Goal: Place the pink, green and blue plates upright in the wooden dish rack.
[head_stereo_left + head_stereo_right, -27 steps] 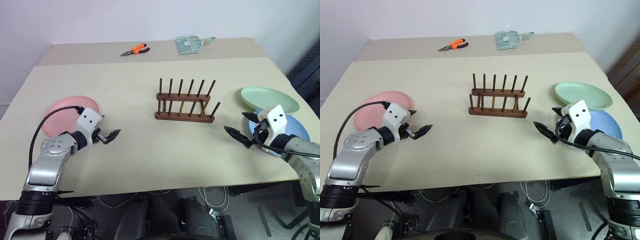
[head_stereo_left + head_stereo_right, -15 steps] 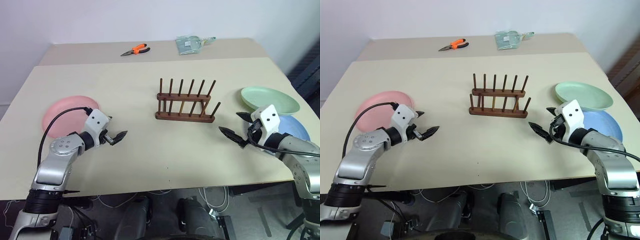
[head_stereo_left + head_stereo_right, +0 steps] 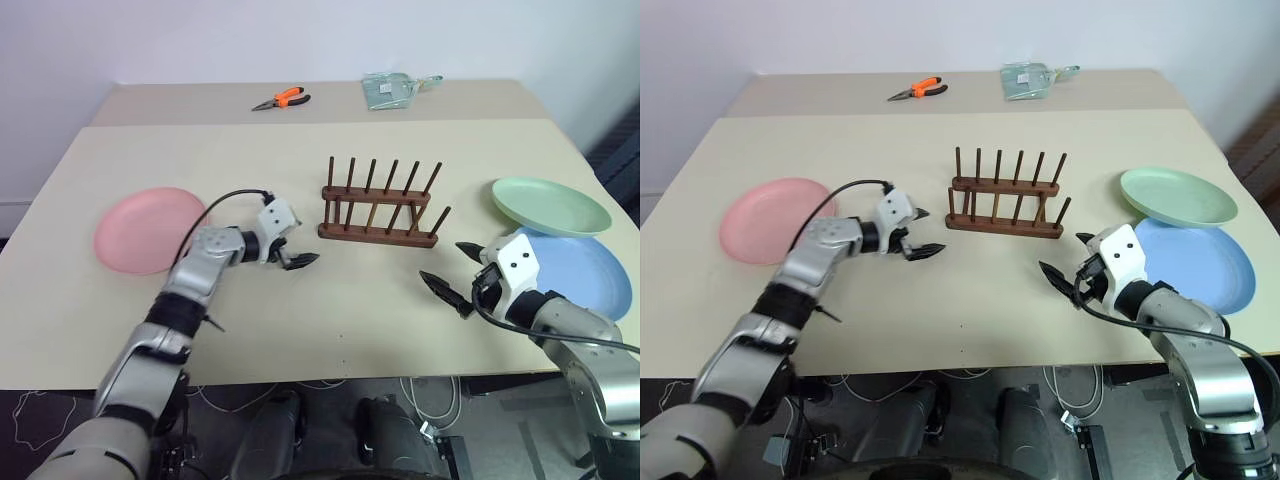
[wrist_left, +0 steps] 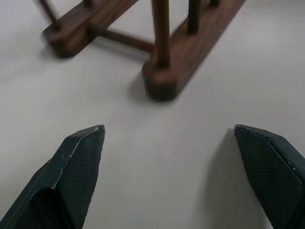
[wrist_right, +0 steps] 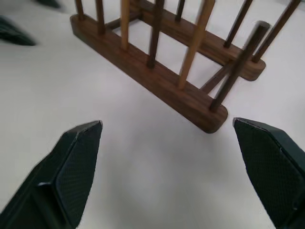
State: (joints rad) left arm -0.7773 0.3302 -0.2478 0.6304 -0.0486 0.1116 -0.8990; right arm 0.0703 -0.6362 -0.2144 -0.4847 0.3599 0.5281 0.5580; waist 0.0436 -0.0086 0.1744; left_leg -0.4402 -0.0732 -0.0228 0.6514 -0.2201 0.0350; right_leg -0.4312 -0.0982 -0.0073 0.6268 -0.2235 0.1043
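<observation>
Head views: the wooden dish rack (image 3: pixel 381 203) is seen standing empty at table centre, pegs upright. The pink plate (image 3: pixel 148 229) lies flat at the left, well apart from the rack. The green plate (image 3: pixel 550 206) is at the right, its near edge overlapping the far rim of the blue plate (image 3: pixel 580 275), which lies nearer. The left gripper (image 3: pixel 296 249) is held just left of the rack's left end, low over the table (image 3: pixel 300 330), fingers apart, nothing between them. The right gripper (image 3: pixel 457 271) is held right of and nearer than the rack's right end, beside the blue plate's left rim, fingers spread wide and empty. Orange-handled pliers (image 3: pixel 280 99) and a translucent green dustpan are seen at the far edge.

Left wrist view: both black fingers (image 4: pixel 76 171) are seen wide apart over bare table, with the end of the rack's base rail and one peg just beyond them, not touched.

Right wrist view: fingers (image 5: pixel 74 164) are seen wide apart, nothing held; the rack's near rail and peg rows lie ahead, clear of the tips.
</observation>
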